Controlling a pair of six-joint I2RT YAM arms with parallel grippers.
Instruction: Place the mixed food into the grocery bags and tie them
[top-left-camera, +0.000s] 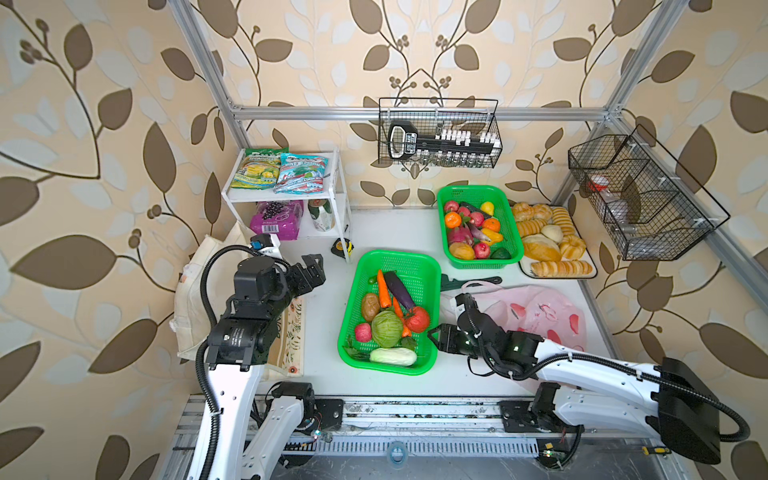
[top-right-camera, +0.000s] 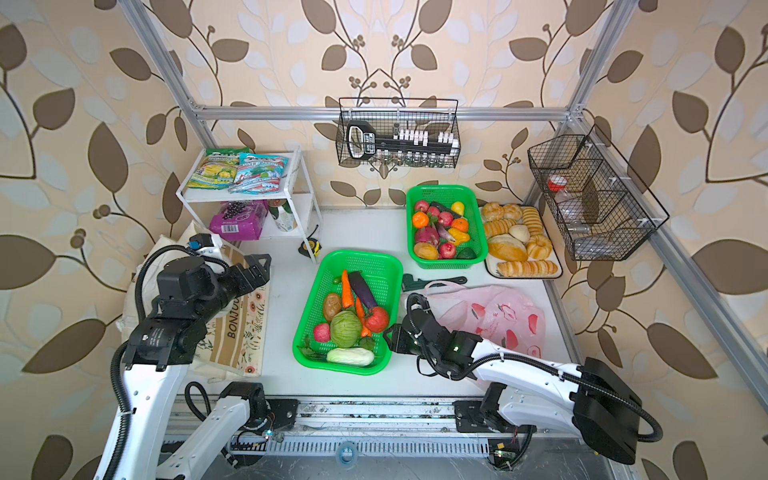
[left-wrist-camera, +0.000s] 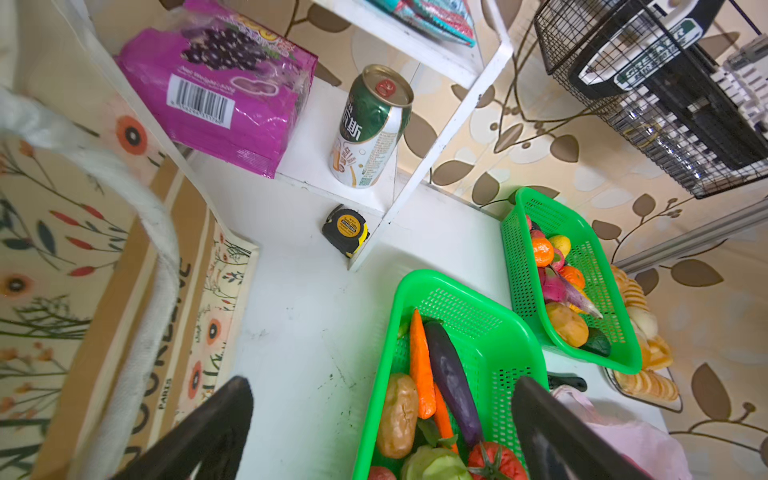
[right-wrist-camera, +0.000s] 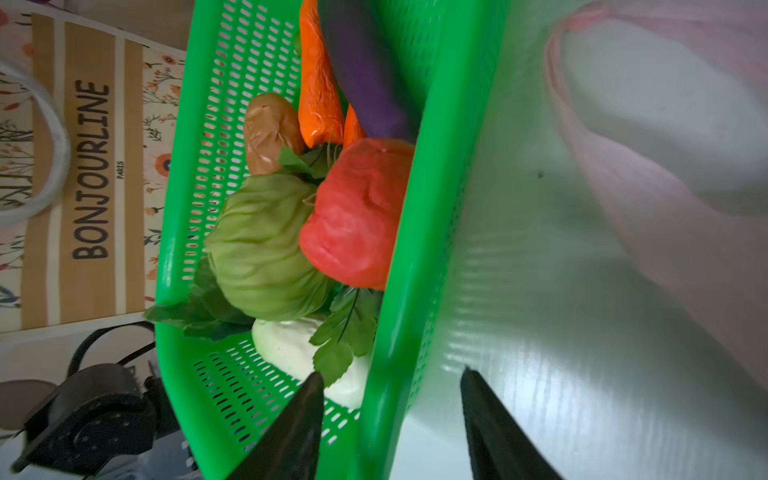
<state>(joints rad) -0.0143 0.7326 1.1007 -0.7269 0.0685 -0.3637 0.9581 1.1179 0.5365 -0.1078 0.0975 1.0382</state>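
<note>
I have the right gripper (right-wrist-camera: 390, 372) with its two black tapered fingers apart, one inside and one outside the near wall of the perforated green plastic basket (right-wrist-camera: 199, 374). A gap shows on the outer side, so nothing is clamped. Just beyond those fingers in the basket lie the wrinkled, leafy green cabbage (right-wrist-camera: 262, 249), the matte red tomato (right-wrist-camera: 357, 216) pressed against that same wall, and the glossy brown potato (right-wrist-camera: 266, 137) farther along. The thin, crinkled translucent pink plastic bag (top-left-camera: 536, 311) with red prints lies slack on the white table just behind this arm. My left gripper (left-wrist-camera: 382, 380) hangs spread wide and empty over the table, between the basket and the flat cream canvas tote (top-right-camera: 237, 328) with brown lettering. Ahead of it stands the white rack (left-wrist-camera: 309, 141): the shiny purple grape-print packet (left-wrist-camera: 224, 95) and the upright small can (left-wrist-camera: 370, 129) sit on its lower shelf, the teal mint packet (top-left-camera: 301, 172) on top
</note>
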